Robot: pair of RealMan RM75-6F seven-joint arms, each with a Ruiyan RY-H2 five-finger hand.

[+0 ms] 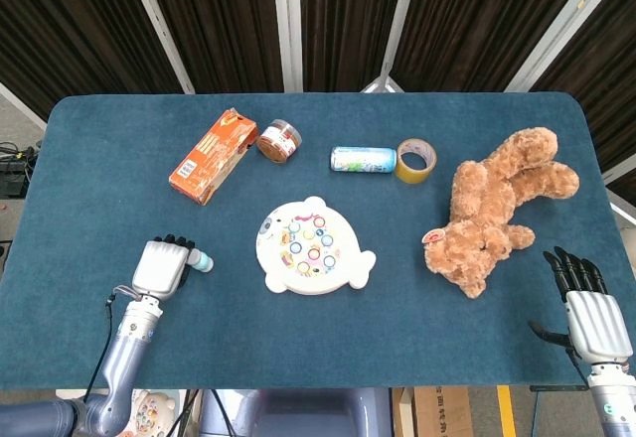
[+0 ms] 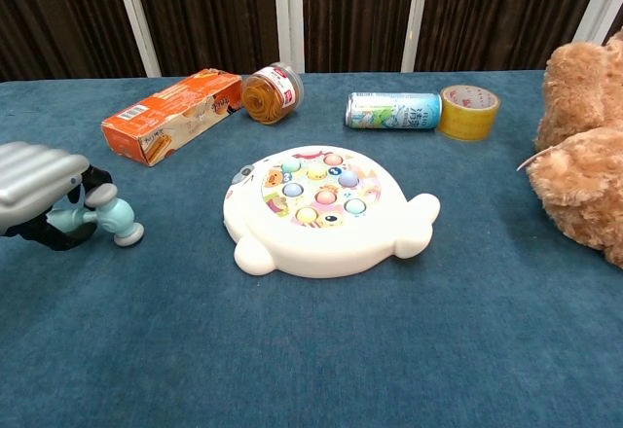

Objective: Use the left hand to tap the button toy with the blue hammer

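Note:
The white seal-shaped button toy (image 1: 311, 246) (image 2: 321, 209) lies flat in the middle of the table, its coloured buttons facing up. The pale blue hammer (image 1: 202, 261) (image 2: 115, 219) is to the toy's left, with its head down at the cloth. My left hand (image 1: 164, 266) (image 2: 39, 195) has its fingers curled around the handle, a short way from the toy's left edge. Most of the handle is hidden inside the hand. My right hand (image 1: 586, 303) rests at the front right corner with fingers spread and nothing in it; only the head view shows it.
At the back stand an orange box (image 1: 212, 155) (image 2: 173, 115), a small jar (image 1: 279, 140) (image 2: 271, 92), a lying can (image 1: 363, 160) (image 2: 392, 111) and a tape roll (image 1: 415, 160) (image 2: 468, 111). A brown teddy bear (image 1: 497, 209) (image 2: 584, 156) lies right of the toy.

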